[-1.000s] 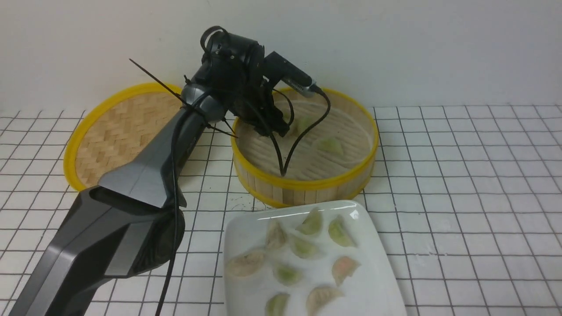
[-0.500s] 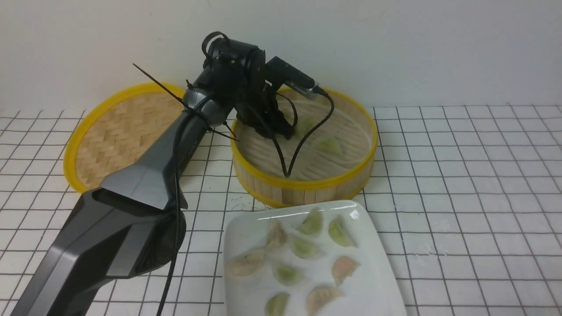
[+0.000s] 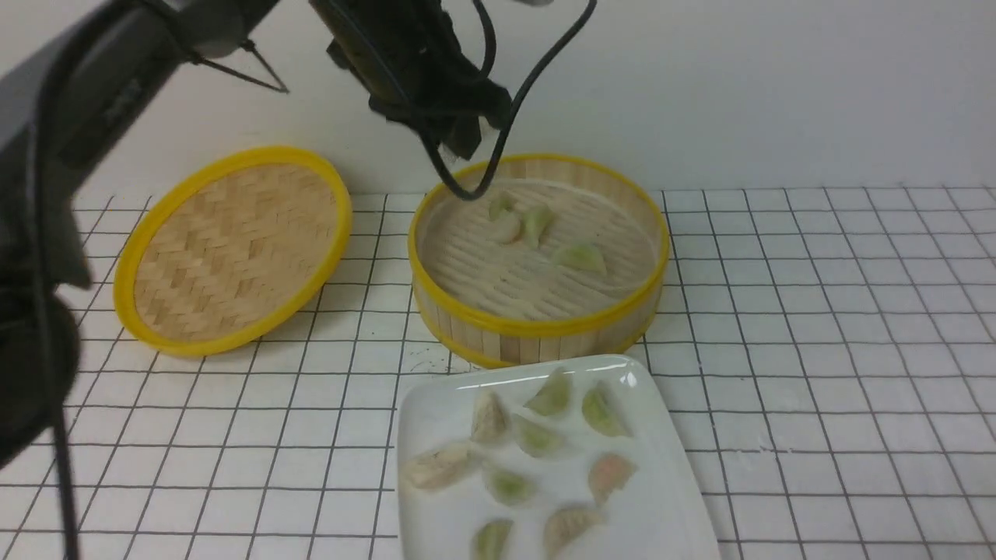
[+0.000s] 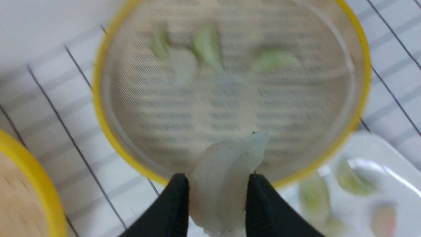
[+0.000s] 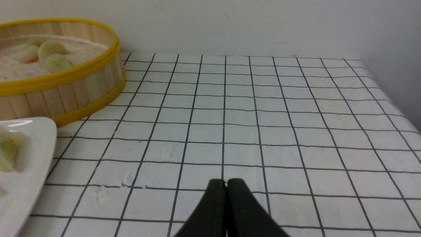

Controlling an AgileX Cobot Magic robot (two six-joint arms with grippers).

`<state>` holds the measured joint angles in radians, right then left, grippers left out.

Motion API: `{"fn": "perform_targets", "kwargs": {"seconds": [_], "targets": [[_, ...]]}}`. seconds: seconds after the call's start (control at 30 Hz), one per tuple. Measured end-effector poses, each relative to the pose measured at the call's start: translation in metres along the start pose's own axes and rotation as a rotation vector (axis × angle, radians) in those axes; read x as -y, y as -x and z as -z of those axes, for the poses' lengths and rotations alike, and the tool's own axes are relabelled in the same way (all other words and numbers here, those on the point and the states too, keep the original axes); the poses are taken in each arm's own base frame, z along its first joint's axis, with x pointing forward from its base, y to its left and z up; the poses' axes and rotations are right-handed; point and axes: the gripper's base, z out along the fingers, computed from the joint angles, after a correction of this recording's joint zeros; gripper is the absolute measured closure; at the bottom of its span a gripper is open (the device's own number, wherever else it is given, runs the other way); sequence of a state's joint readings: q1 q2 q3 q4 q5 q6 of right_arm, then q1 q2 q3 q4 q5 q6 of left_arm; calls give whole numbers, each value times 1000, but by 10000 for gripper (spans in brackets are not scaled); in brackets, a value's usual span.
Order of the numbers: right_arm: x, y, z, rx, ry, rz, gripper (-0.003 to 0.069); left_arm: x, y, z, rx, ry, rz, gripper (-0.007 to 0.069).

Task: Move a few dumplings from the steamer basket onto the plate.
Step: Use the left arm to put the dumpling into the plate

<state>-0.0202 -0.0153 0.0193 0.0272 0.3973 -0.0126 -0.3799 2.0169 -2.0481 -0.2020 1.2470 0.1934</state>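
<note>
Left gripper (image 4: 217, 184) is pinched on a whitish dumpling (image 4: 227, 174), the 2 black fingers (image 4: 179, 204) pressing its sides so that the translucent, pleated body stands up between them. In the front view this gripper (image 3: 465, 138) hangs in the air above the far left edge of the steamer basket (image 3: 537, 327), clear of its rim, with a black cable looping down beside it; the held piece cannot be made out there. On the ridged floor of the basket lie 4 other dumplings (image 3: 538, 222), 3 bunched near the far side and 1 pale green one a little apart toward the right. Just in front of the basket, its near wall almost touching it, sits the white plate (image 3: 669, 498), carrying 9 pieces in green, beige and pinkish tones. A woven lid (image 3: 233, 249) with a yellow rim rests tilted on the gridded tabletop (image 3: 817, 311) left of the basket. Right gripper (image 5: 226, 184) has its fingers pressed together with nothing between them, low over bare grid squares, well to the right of basket and plate.
</note>
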Motion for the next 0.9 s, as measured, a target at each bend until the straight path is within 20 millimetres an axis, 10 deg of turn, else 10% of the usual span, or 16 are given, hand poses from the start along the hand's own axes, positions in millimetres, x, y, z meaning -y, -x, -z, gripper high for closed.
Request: {"fn": "perform_targets", "kwargs": {"seconds": [0.2, 0.37, 0.63, 0.9], "targets": [[0, 0, 0, 0, 0, 0, 672, 39, -87, -47, -325, -214, 37, 428], [0, 0, 0, 0, 0, 0, 672, 67, -123, -82, -454, -241, -74, 428], [0, 0, 0, 0, 0, 0, 672, 67, -127, -101, -458, -167, -133, 390], [0, 0, 0, 0, 0, 0, 672, 65, -95, -85, -332, -99, -143, 161]]}}
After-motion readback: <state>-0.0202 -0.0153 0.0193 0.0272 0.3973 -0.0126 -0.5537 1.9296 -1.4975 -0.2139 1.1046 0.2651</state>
